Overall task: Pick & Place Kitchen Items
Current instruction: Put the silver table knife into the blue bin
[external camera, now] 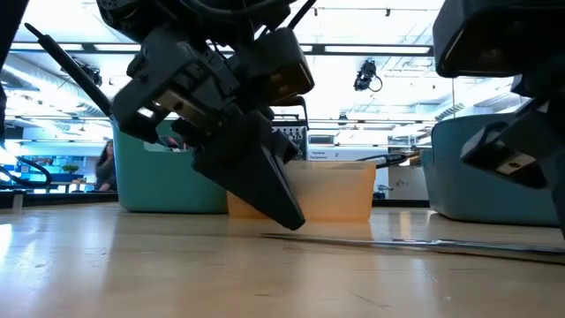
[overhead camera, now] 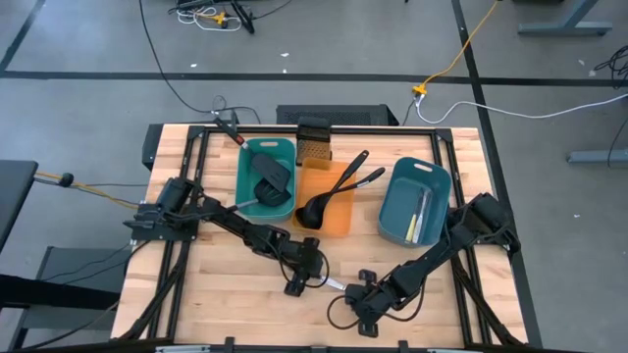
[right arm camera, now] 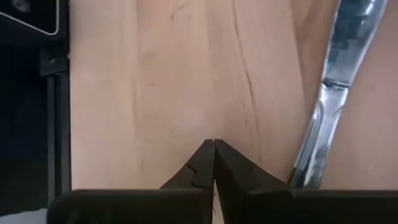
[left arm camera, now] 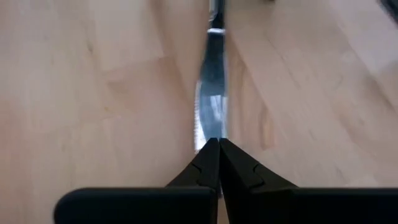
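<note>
A silvery table knife (overhead camera: 337, 284) lies flat on the wooden table near its front middle; it also shows in the low view (external camera: 415, 244). My left gripper (left arm camera: 217, 143) is shut, its tips at the knife's serrated blade end. My right gripper (right arm camera: 214, 143) is shut and empty just above the table, with the knife's handle (right arm camera: 329, 93) beside it and apart from it. Two black-headed spatulas (overhead camera: 270, 176) lie in the teal tray (overhead camera: 245, 157). Two black ladles (overhead camera: 329, 196) lie in the orange tray (overhead camera: 339, 224). Pale-yellow and silvery cutlery (overhead camera: 419, 216) lies in the blue tray (overhead camera: 397, 186). My left gripper has its shut fingertips (external camera: 296, 221) down on the blade end (left arm camera: 210, 124) of the knife, nothing between the fingers. The fingers slant down from above and from the table's left, in line with the blade. The knife lies flat on the table.
A small dark mesh box (overhead camera: 314, 147) stands behind the orange tray at the table's far edge. The three trays stand in a row across the far half. Bare wood lies in front of them around both grippers. Black frame rails (overhead camera: 196, 176) run along the table's sides.
</note>
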Controlling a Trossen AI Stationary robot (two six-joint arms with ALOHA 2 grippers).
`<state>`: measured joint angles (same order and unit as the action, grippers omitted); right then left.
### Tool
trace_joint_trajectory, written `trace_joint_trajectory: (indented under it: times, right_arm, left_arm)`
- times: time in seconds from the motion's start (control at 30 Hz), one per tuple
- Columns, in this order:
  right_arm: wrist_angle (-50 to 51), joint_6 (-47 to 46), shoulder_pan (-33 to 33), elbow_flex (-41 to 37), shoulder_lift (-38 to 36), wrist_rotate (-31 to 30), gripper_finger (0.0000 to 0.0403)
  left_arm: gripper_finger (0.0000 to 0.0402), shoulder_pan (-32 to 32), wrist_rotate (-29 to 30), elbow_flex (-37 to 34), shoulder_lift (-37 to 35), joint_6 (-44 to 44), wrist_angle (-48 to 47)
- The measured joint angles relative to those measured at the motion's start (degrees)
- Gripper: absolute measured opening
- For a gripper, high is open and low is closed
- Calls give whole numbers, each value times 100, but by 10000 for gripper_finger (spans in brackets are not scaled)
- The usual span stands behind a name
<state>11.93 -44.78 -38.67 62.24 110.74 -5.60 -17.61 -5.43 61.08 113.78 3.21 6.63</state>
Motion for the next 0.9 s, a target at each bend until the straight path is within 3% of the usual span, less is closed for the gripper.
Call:
trace_joint_trajectory:
  times: [0.37, 0.9]
  right_arm:
    - [1134, -203, 56, 39, -33, -72, 15]
    - [1546, 72, 422, 22, -22, -282, 12]
  left_arm:
    - [9, 9, 114, 7, -13, 3, -193]
    - [9, -27, 104, 11, -20, 60, -234]
